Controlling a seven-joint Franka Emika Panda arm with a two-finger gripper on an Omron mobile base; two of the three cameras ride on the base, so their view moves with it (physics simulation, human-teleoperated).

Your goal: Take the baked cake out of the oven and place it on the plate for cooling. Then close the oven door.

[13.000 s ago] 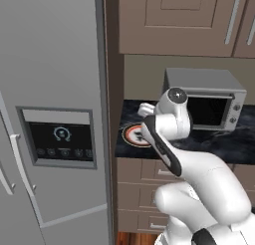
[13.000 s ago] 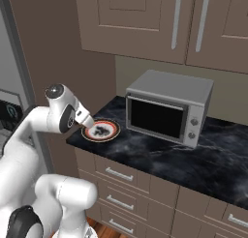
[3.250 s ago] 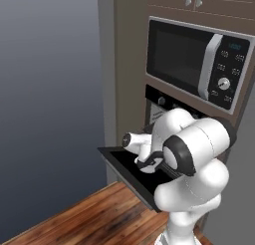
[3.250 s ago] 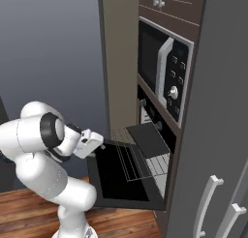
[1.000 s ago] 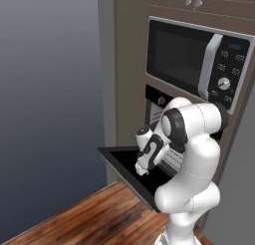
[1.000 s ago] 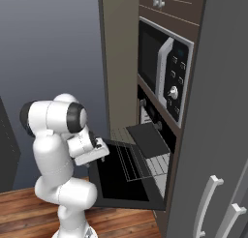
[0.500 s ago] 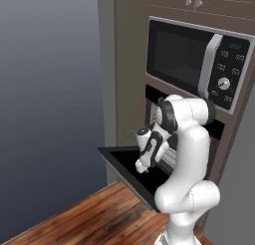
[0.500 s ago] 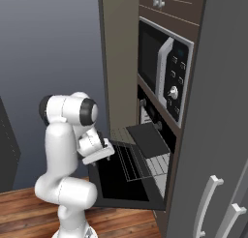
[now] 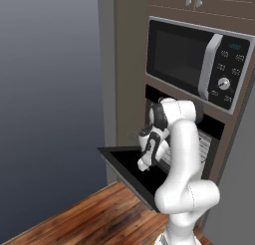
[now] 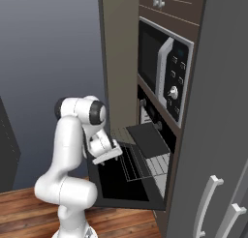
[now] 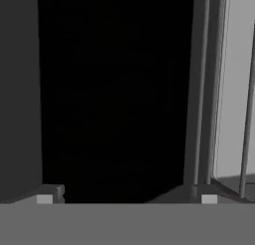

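A: So where's the oven (image 10: 155, 130) at right now?

B: It's the black built-in one set into the tall brown cabinet. It's wide open, and a wire rack (image 10: 140, 165) is pulled out over the door, with a dark flat tray (image 10: 147, 139) sitting just above it.

A: And the oven door (image 10: 116, 184)?

B: Dropped all the way down, lying flat and sticking out from the cabinet above the wood floor. Its inner face is black and glossy.
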